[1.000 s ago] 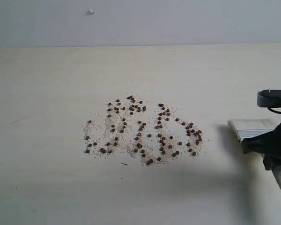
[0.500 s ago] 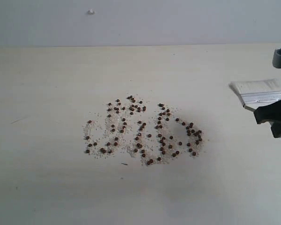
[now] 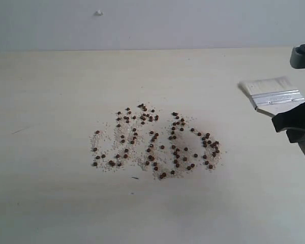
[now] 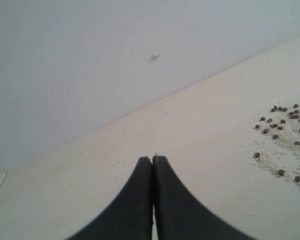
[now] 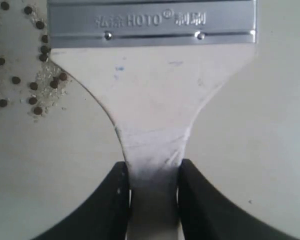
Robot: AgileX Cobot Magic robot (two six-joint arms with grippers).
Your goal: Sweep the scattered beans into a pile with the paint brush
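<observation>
— Where are the beans (image 3: 155,142)?
— Mid-table, a loose spread of tiny reddish-brown pellets over whitish crumbs (image 3: 105,138). No heap yet.
— And the paint brush (image 3: 272,93)?
— To the right of them, well apart. It has cream bristles, a silver band and a pale handle, pinched at its neck by the right gripper (image 5: 153,175). The left gripper (image 4: 153,167) is pressed together, empty.
— Surroundings?
— A pale wooden table (image 3: 51,101) and a plain grey wall (image 3: 193,20).
— Changed?
— The brush sits higher in the exterior view than a second ago. The beans are unmoved.
</observation>
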